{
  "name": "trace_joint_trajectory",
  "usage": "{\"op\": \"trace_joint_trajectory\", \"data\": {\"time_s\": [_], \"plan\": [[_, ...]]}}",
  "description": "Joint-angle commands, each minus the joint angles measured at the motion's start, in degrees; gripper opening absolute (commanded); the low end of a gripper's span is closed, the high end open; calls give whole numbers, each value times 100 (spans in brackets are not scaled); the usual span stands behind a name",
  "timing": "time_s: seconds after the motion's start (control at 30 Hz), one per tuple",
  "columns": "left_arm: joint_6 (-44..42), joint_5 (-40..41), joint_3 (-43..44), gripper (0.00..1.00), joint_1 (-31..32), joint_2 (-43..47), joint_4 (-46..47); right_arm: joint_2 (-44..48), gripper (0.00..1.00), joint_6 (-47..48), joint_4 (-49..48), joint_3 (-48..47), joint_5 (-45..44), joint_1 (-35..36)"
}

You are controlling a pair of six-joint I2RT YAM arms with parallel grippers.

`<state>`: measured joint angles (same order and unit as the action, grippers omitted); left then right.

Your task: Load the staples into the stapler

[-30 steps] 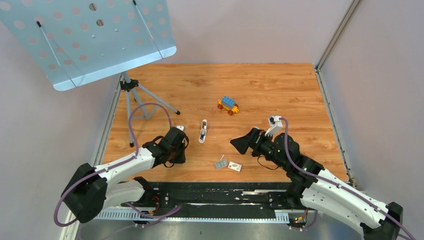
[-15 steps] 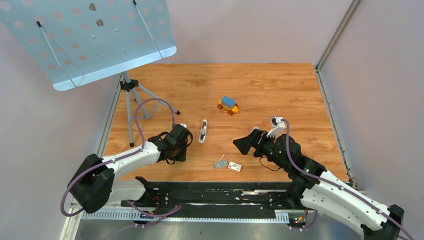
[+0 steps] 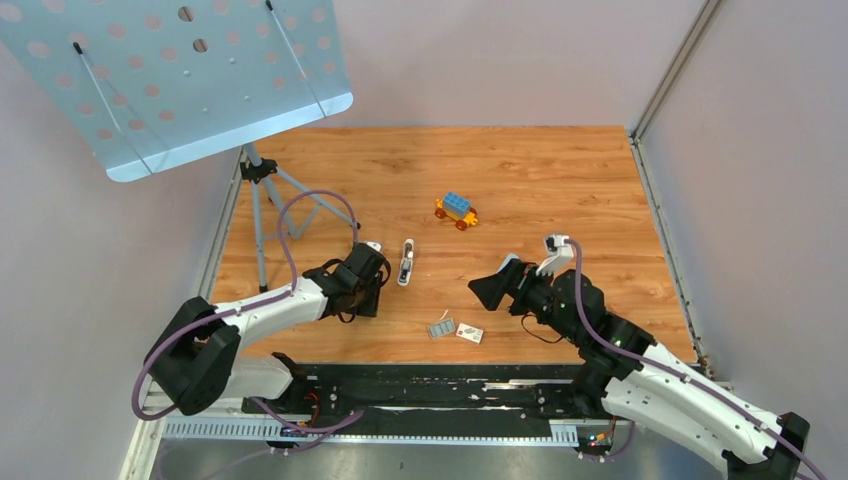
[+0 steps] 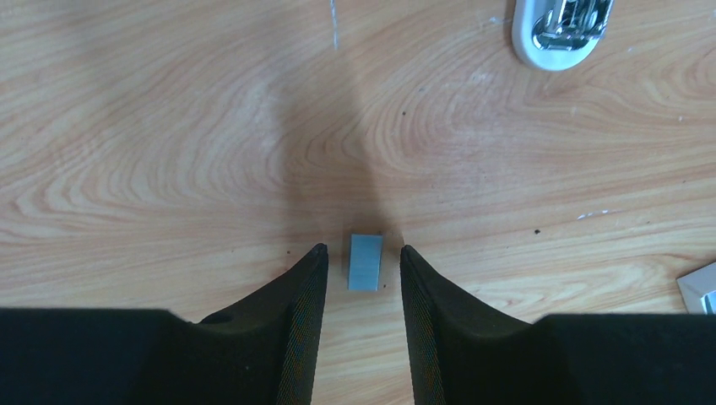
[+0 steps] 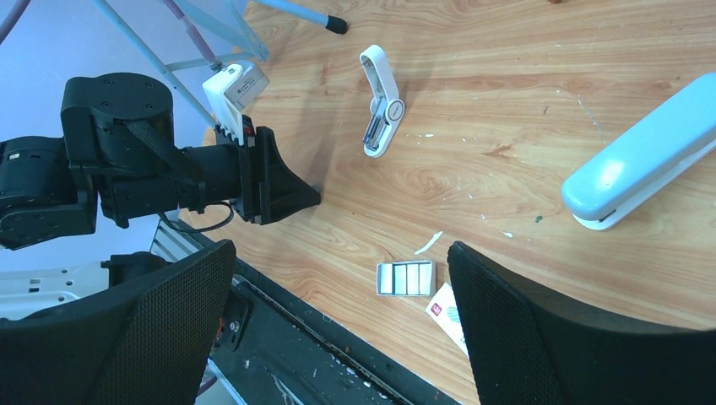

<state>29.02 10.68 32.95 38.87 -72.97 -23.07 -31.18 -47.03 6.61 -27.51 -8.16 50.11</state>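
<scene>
Left wrist view, staple strip (image 4: 365,263) inside parted left gripper (image 4: 362,250), touching neither finger

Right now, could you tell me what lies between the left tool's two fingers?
A small grey staple strip lies there on the table, touching neither finger, as the left wrist view shows.

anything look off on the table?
One grey staple strip lies alone between the left fingers, apart from the staples by the white box. The toy brick car looks unrelated to stapling.
</scene>
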Motion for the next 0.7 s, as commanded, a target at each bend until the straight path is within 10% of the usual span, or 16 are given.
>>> {"op": "trace_joint_trajectory", "data": {"time_s": [0.0,0.67], "plan": [[-103,-74,23,39,24,-233,252,156,100,76,189,-134,-181,-54],[-85,-163,-11,30,25,-19,-168,209,100,-4,302,-79,-243,-54]]}}
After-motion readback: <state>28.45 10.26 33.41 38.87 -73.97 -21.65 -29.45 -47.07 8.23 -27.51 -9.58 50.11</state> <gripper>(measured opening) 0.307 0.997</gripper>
